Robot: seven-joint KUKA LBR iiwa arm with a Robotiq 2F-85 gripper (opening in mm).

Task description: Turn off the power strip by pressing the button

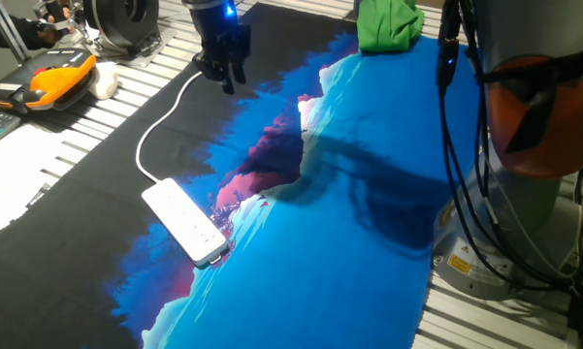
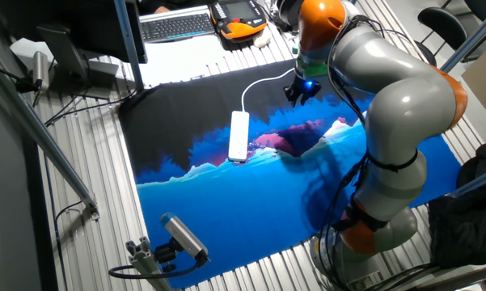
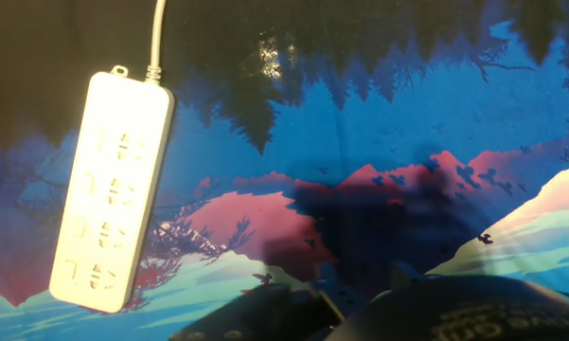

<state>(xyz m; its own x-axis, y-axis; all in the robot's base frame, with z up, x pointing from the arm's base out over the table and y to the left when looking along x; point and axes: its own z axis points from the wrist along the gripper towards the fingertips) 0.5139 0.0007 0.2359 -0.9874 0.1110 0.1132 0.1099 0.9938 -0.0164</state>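
The white power strip (image 1: 184,221) lies on the printed cloth, and its white cord (image 1: 160,121) curves away to the far edge. My black gripper (image 1: 225,70) hangs above the cloth near the cord's far end, well away from the strip. In the other fixed view the gripper (image 2: 302,90) is to the right of the power strip (image 2: 239,135). The hand view shows the power strip (image 3: 114,194) at the left with its socket slots up. I cannot pick out the button. The fixed views show a gap between the fingertips.
A blue, black and pink landscape cloth (image 1: 349,242) covers the table. An orange-and-black device (image 1: 48,82) lies at the far left, a green cloth (image 1: 388,24) at the back. The arm's base and cables (image 1: 495,194) stand at the right. A keyboard (image 2: 174,27) lies beyond the cloth.
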